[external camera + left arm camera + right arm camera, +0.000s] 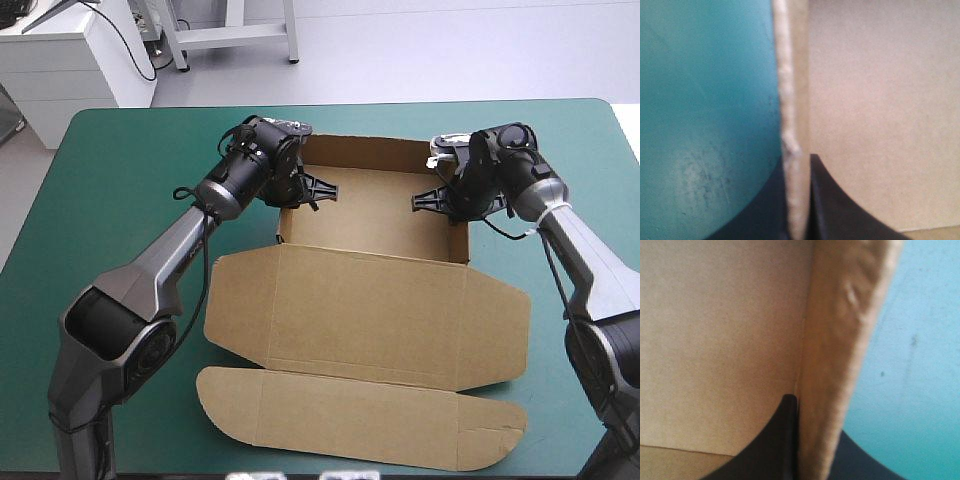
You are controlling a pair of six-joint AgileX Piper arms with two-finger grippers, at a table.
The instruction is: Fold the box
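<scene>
The brown box (372, 218) stands at the table's far middle as an open tray. Its lid (370, 312) lies flat toward the near edge, ending in a rounded flap (350, 420). My left gripper (293, 190) straddles the tray's left wall and is shut on it. In the left wrist view the wall's edge (793, 100) runs up between the black fingers (832, 205); that gripper (798, 167) pinches it. My right gripper (456, 200) is shut on the right wall. In the right wrist view the wall (840, 340) stands between the fingers of that gripper (807, 412).
Bare teal-green cover (120, 190) lies to the left and right of the box. The flat lid and flap take up the near middle of the table. A white cabinet (70, 60) stands beyond the far left corner.
</scene>
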